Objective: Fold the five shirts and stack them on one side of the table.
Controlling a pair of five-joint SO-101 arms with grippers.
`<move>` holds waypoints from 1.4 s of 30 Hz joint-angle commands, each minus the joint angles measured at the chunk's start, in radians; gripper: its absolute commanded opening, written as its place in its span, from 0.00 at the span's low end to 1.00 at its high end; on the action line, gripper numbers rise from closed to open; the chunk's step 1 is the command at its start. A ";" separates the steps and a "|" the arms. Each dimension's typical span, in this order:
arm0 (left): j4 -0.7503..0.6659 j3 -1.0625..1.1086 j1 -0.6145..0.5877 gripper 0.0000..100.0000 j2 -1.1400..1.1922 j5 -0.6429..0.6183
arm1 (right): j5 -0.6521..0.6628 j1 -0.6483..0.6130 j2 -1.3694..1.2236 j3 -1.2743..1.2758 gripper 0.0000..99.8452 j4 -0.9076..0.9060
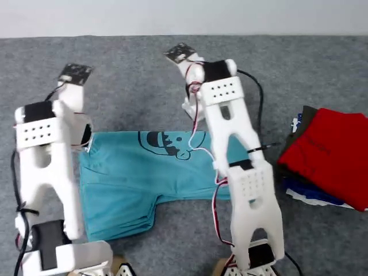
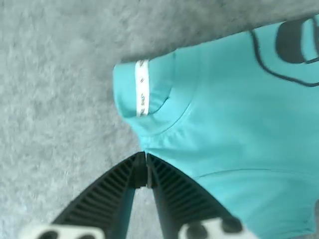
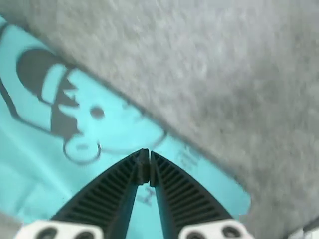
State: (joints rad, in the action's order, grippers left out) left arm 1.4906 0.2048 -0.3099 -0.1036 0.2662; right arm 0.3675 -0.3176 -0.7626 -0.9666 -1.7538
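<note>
Left gripper (image 2: 146, 162): jaws clenched, tips meeting in the air above the edge of the teal shirt (image 2: 239, 124) just beside the collar (image 2: 149, 97). The cloth lies flat below the tips, so we read that as an empty grip.

Right gripper (image 3: 144, 159): also clenched, tips hovering above the same shirt near its far edge, next to the dark cartoon print (image 3: 55, 99). It neither holds cloth nor presses on it.

The shirt lies flat on the grey table (image 1: 115, 75) between the two arms, with a sleeve poking out at the near side. The stack of folded shirts (image 1: 333, 155) sits at the table's right side, red one on top, well apart from the teal one.

Our read is that no two-point fold of the far edge toward us is under way. To do one well:
- confirm both pinches before lifting
- raise both corners together, level, edge taut
- carry across low so the cloth doesn't drag or bunch
- land edge on edge, sleeve tucked in
- let go only once it lies flat

Risk: one side slips and the fold skews.
</note>
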 commanded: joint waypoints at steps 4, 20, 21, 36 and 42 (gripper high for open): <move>0.015 0.002 -0.074 0.01 -0.101 -0.011 | -0.012 0.047 0.320 0.466 0.01 -0.042; 0.032 0.127 -0.080 0.01 -0.264 -0.003 | -0.006 0.216 0.455 1.097 0.01 -0.041; 0.025 0.125 -0.080 0.01 -0.264 -0.003 | -0.006 0.219 0.460 1.105 0.01 -0.041; 0.029 0.064 -0.351 0.01 -0.377 -0.072 | -0.006 -0.058 0.650 0.902 0.01 -0.041; -0.011 0.131 -0.615 0.01 -0.381 -0.003 | 0.044 -0.305 0.670 0.902 0.01 -0.038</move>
State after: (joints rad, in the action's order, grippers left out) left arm 1.5121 0.3230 -0.8147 -0.4672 0.2171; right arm 0.3736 -0.5171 -0.1534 -0.0138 -1.7538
